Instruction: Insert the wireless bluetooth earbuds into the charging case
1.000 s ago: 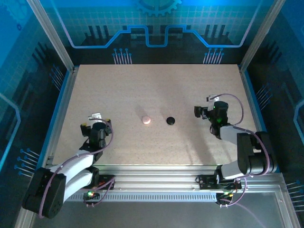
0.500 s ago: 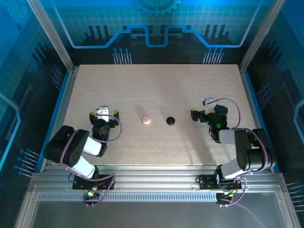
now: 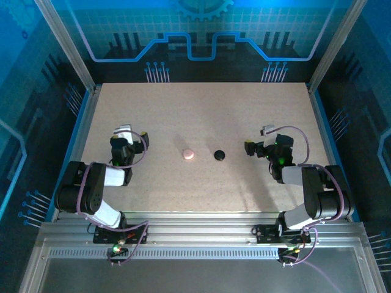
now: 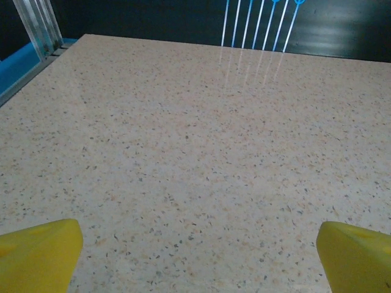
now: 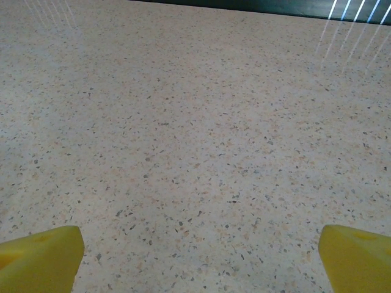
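Top external leaves the pinkish piece (image 3: 188, 154) and black piece (image 3: 219, 155) too small to identify; left pincer (image 4: 195, 253) and right pincer (image 5: 198, 253) gape.

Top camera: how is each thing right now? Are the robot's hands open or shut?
left gripper: open, holding nothing.
right gripper: open, holding nothing.
pink case: lying on the table, untouched; too small to tell if the lid is open.
black case: lying beside the pink case, untouched; lid too small to tell.
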You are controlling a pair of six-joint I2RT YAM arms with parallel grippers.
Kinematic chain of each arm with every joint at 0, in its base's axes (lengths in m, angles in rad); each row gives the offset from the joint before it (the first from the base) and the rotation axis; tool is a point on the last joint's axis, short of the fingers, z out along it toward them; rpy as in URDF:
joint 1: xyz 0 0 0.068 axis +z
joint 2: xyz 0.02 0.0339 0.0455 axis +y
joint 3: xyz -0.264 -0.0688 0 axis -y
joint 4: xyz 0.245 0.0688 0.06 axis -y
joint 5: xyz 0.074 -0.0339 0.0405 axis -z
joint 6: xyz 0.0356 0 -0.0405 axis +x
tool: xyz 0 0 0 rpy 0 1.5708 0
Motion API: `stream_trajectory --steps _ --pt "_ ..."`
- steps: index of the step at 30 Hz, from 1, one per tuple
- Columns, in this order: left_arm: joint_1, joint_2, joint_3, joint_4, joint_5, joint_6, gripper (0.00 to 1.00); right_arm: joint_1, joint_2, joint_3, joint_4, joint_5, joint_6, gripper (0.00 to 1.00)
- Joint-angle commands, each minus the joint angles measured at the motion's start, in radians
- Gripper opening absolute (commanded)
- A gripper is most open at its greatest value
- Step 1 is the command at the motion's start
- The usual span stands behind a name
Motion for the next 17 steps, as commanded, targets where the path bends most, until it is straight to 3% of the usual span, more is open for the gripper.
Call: stream_trajectory --steps 1,10,13,17 --pt "-0.001 -0.009 0.0 -0.014 0.032 -0.013 0.99 -0.016 0.01 0.019 0.029 -0.012 -0.009 1.0" --pt "-0.001 -0.008 0.002 -0.016 0.035 -0.011 0.99 -0.016 0.01 0.019 0.029 -0.012 -0.009 1.0" --pt "-0.001 -0.007 0.026 -0.062 0.106 0.016 0.99 -0.016 0.01 0.02 0.029 -0.012 -0.009 1.0" --pt "-0.002 -0.008 0.022 -0.05 0.098 0.015 0.99 -0.016 0.01 0.019 0.029 -0.012 -0.009 1.0"
